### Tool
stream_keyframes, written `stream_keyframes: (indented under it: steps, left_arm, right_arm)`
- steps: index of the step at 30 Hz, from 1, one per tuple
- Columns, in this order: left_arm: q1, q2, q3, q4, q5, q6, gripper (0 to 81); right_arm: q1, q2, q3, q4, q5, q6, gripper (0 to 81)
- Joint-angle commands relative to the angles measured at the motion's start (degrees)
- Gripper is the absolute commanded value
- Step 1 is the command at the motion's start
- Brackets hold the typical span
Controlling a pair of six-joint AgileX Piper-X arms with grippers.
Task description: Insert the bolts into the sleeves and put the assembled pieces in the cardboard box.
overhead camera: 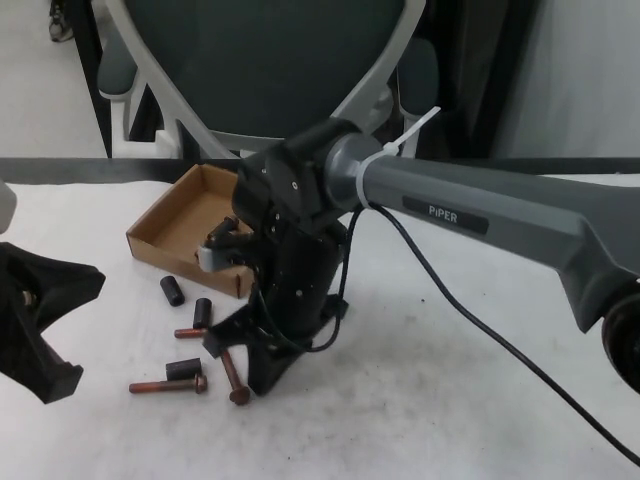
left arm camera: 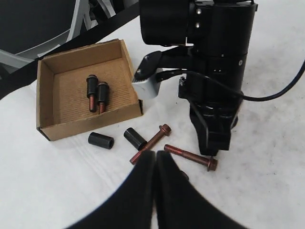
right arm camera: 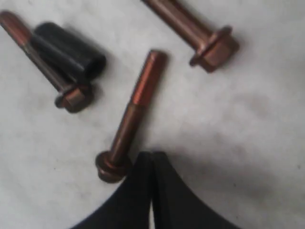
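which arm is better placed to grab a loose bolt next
Right. The right pincer hangs close over a loose bolt, tips beside the head. The left pincer sits farther back from it.

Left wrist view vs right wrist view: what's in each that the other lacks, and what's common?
Left wrist view: the cardboard box with two assembled pieces inside, and the right arm standing over the bench.
Right wrist view: a close look at three bolts, one beside a sleeve.
Both: loose bolts and sleeves on the white bench, plus that arm's own shut pincer, the left pincer and the right pincer.
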Motion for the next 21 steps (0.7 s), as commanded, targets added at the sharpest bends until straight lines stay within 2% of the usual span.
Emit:
stream_keyframes:
  steps: [1,10,14,18,21]
  left_arm:
    - [-0.2,-0.6,0.0,0.1,-0.4,0.8,0.8]
    - [-0.2,1.9,0.0,0.1,0.2,4.0,0.8]
    - [-0.5,6.2,0.0,0.1,2.3,11.1,0.8]
    - [-2.9,10.2,0.0,-2.3,2.2,15.0,0.8]
    - [-5.6,13.2,-0.3,-5.2,1.7,15.0,0.8]
  right_arm:
    - [-0.2,-3.8,0.1,3.5,2.0,-2.8,0.3]
    - [-1.8,-11.8,0.1,9.4,3.7,-7.6,0.3]
    - [-3.0,-15.0,0.1,10.9,4.2,-9.0,0.3]
    - [-4.7,-19.9,4.0,10.2,4.4,-10.3,0.3]
    - [-6.1,-24.9,11.1,7.6,4.4,-10.6,0.3]
